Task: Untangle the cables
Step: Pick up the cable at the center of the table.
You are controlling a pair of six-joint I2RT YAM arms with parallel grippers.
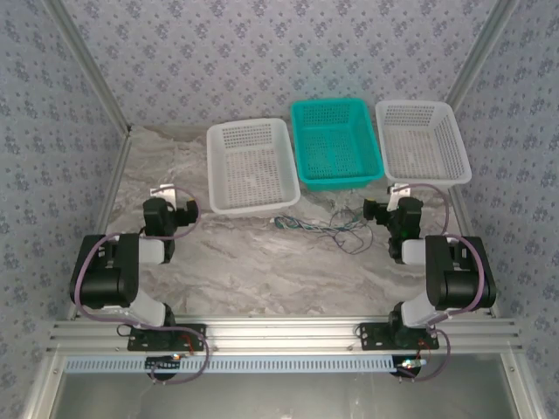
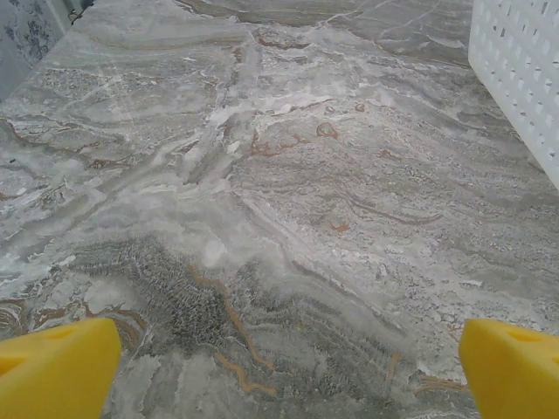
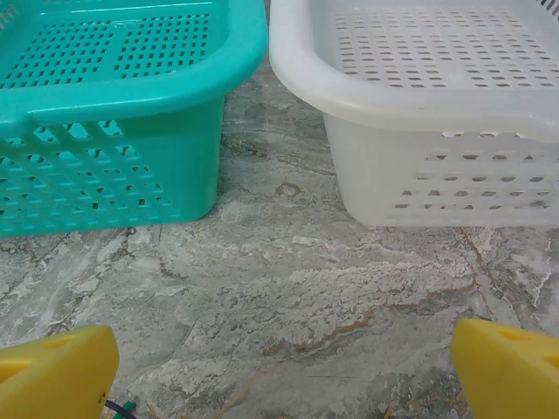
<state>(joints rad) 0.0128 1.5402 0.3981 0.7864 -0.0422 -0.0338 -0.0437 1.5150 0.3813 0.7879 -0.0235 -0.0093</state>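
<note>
- Marble-patterned tabletop is carrying the cables: they are lying as a thin dark, green and whitish tangle between your two arms, just in front of the teal basket and the left white basket
- Your right gripper is gaping wide with its yellow fingers grasping nothing, and a green wire end is peeking in at the bottom edge beside one finger
- Your left gripper is likewise spread and empty, hovering over bare marble well apart from the tangle
- You are most likely setting up the first grasp, so be aiming for a loose end at the rim of the bunch, not its middle
- Be pinching one wire only, bringing the other arm in to pin the rest, and drawing slowly and low so the limp strands are not tightening the knot
</note>
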